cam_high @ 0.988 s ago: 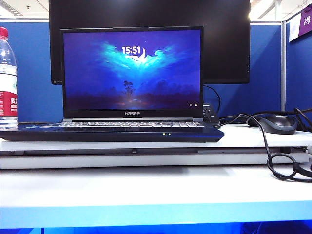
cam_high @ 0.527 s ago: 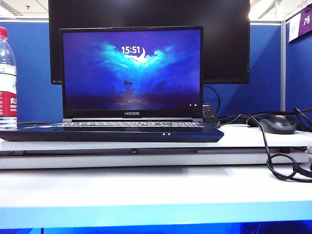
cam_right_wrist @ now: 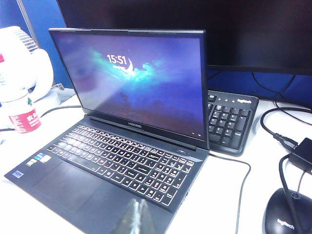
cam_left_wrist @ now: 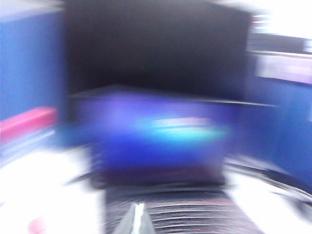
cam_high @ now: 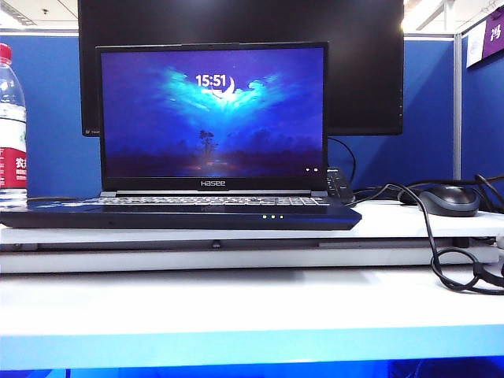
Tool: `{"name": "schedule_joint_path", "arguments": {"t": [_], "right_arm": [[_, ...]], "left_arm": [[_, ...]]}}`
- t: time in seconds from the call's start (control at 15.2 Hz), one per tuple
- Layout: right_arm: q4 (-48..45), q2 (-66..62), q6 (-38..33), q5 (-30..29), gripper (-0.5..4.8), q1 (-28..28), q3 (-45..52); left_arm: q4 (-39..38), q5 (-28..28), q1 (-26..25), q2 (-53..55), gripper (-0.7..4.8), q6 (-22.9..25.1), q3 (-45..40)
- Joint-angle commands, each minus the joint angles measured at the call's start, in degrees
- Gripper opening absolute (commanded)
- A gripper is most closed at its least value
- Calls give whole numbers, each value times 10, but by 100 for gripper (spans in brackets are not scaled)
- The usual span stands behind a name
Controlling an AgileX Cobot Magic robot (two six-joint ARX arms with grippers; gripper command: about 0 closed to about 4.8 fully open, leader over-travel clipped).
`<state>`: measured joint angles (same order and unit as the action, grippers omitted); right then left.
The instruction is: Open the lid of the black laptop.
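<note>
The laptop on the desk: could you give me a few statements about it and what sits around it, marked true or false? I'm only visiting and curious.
1. The lid of the black laptop stands open with the screen lit. True.
2. The screen shows the time 09:30. False: it reads 15:51.
3. A black mouse lies on the desk to the laptop's right in the exterior view. True.
4. The left pincer is clamped on the lid. False: only its tips show in the blurred left wrist view, apart from the lid.
5. A separate black keyboard lies behind the laptop. True.
6. The right pincer holds the water bottle. False: it hovers near the laptop's front edge.
</note>
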<state>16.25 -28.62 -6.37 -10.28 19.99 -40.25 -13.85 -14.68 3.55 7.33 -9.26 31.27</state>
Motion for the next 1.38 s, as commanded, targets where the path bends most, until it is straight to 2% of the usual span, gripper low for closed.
{"name": "schedule_joint_path", "arguments": {"t": [0.07, 0.2, 0.33, 0.66, 0.92, 1.38], "right_arm": [[-5, 2, 0, -1, -1, 0, -2], [0, 1, 0, -1, -1, 0, -2], [5, 1, 0, -1, -1, 0, -2], [7, 1, 0, -1, -1, 0, -2], [7, 1, 0, -1, -1, 0, -2], [7, 1, 0, -1, -1, 0, -2]], "left_arm": [[-20, 99, -43, -2, -5, -11, -39], [2, 123, -52, -18, -5, -12, -83], [50, 123, -55, -56, -5, -12, -146], [63, 128, -55, -71, -5, -6, -209], [107, 136, -55, -71, -5, -2, -272], [133, 136, -55, -71, -5, 13, -309]]}}
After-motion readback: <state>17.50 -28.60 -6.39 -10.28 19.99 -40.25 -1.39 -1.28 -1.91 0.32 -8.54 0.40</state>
